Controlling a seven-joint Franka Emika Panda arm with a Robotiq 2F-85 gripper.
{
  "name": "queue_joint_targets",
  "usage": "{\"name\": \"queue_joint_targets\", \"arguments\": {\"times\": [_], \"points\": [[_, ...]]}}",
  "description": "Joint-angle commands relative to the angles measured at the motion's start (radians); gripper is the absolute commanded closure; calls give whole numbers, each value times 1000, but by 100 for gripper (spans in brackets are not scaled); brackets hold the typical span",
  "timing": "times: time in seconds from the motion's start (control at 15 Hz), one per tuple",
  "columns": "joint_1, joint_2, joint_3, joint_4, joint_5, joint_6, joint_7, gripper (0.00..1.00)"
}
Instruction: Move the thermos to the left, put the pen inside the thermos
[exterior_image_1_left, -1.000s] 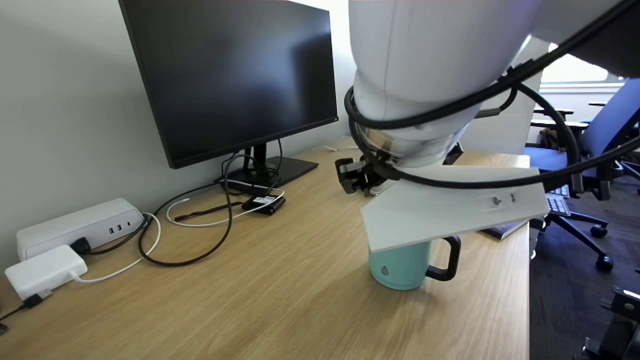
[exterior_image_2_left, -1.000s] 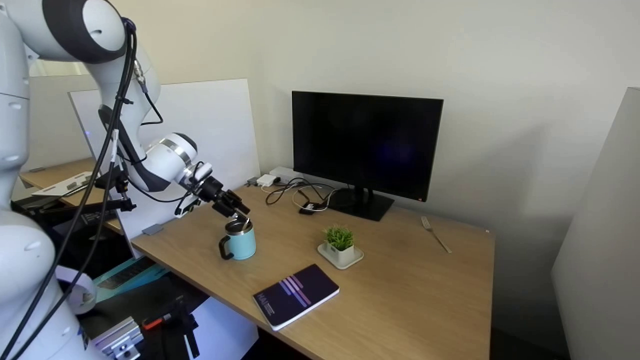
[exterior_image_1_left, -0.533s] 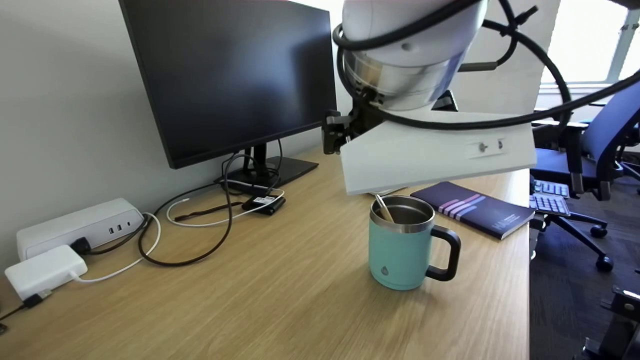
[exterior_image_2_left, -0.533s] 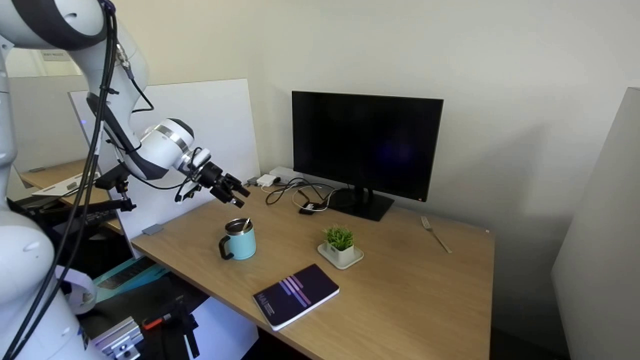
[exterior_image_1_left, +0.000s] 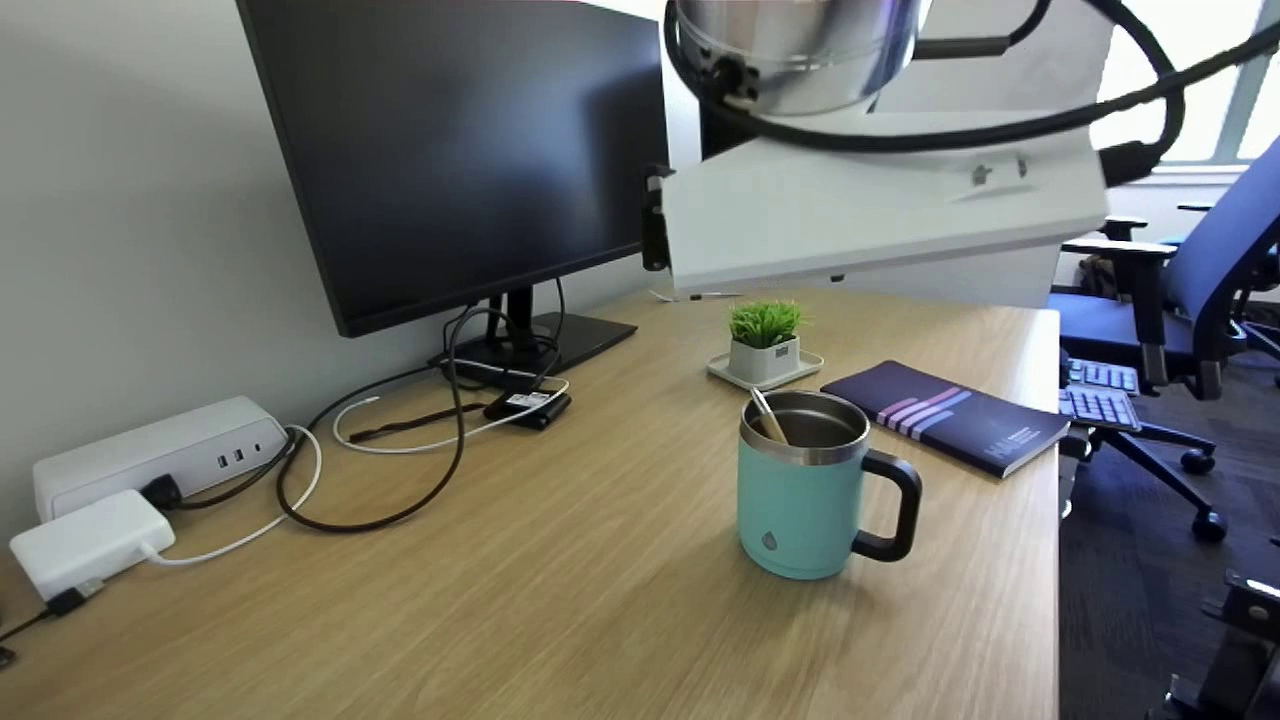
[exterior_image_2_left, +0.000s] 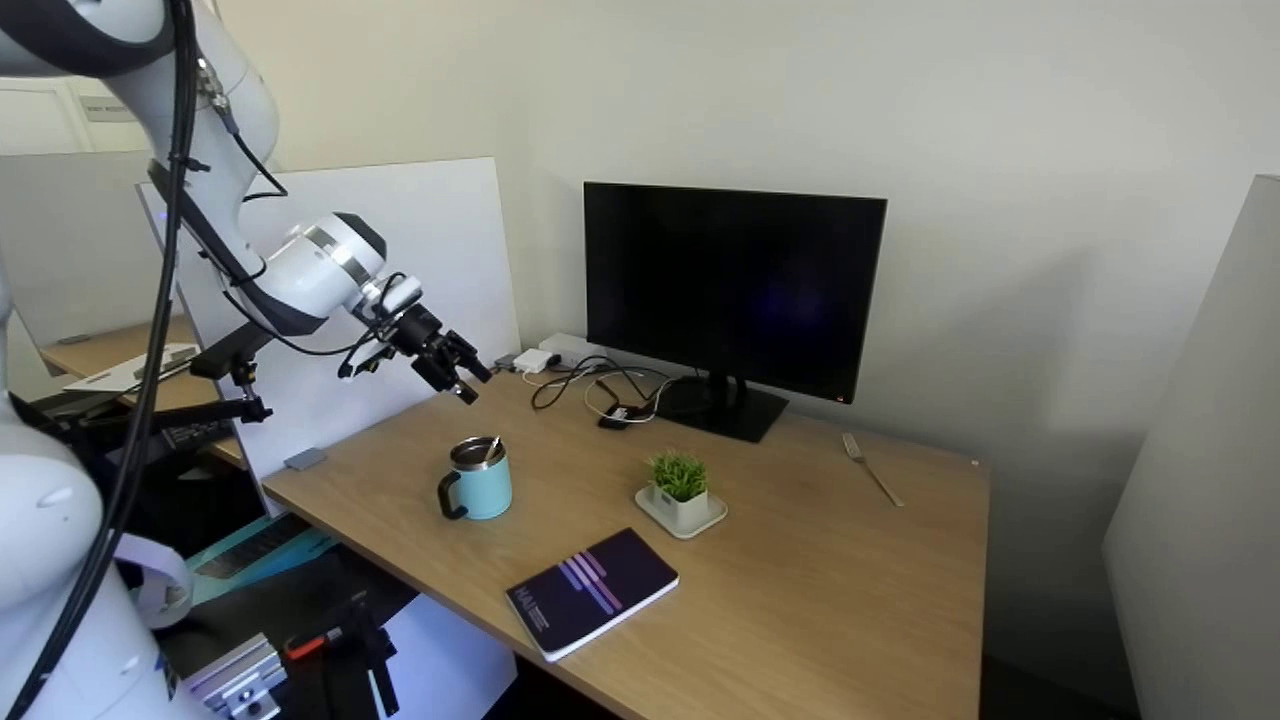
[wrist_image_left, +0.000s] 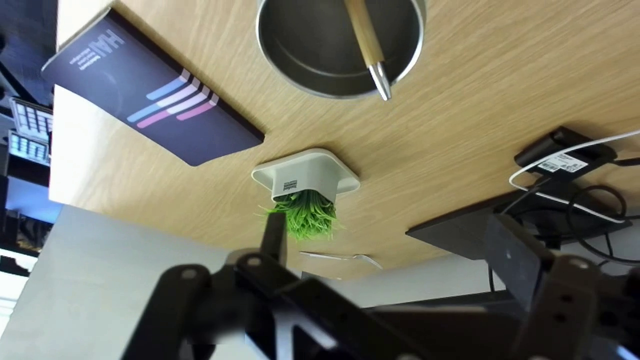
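In an exterior view a white plate (exterior_image_1_left: 880, 205) hid the jaws; below it the thermos (exterior_image_1_left: 803, 510) stood upright on the tabletop (exterior_image_1_left: 560, 600), the pen (exterior_image_1_left: 768, 417) inside, slanted against the rim.

In an exterior view the arm (exterior_image_2_left: 305, 285) reached in, jaws spread, the thermos below them and well apart. A second earlier they had stood right at its mouth; since then they had risen, while the thermos had not shifted.

In the wrist view the jaws were spread, holding nothing, and the pen's long axis slanted up out of the thermos, metal end crossing the rim on the jaws' side. The pen looked placed; the next move seemed only to call for backing off.
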Motion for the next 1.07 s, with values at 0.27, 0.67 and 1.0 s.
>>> {"name": "queue_joint_targets", "arguments": {"times": [0.27,0.67,1.0], "points": [[-145,-132,-34,-114,309,337,-406,0],[-187,-171,-81,-158,649,378,-716,0],[-228,-188,-122,-174,944,384,-1050,0]]}}
